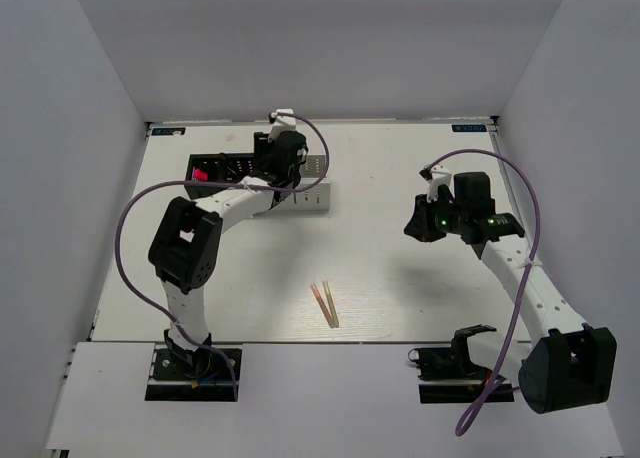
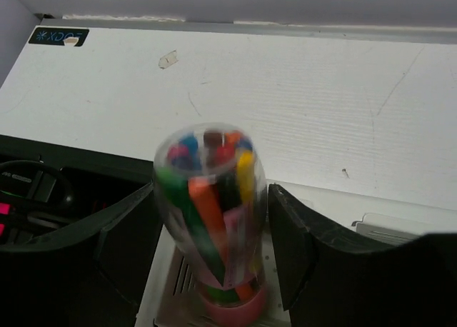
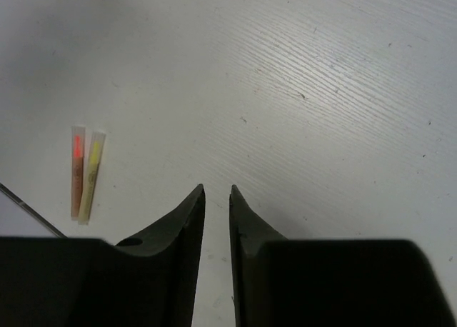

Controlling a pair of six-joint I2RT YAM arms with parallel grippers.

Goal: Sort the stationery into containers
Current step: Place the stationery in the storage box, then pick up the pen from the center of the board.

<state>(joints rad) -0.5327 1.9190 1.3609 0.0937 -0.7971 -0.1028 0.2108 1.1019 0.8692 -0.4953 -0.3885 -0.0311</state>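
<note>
Pen tube (image 2: 211, 170) going into grey organizer (image 1: 310, 196), 11 o'clock. Left gripper (image 2: 212, 191) brackets it; gripping or released, cannot tell. Right gripper (image 3: 216, 191), 3 o'clock, barely parted, empty. Next, likely: sticks (image 1: 325, 304) at 6 o'clock, needing a low pinch.

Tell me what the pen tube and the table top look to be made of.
Tube: probably clear plastic with a glossy finish; the coloured pens inside show through its wall.
Table: white board with a matt finish, likely laminate or painted wood; a fine grain and small scratches show.
</note>
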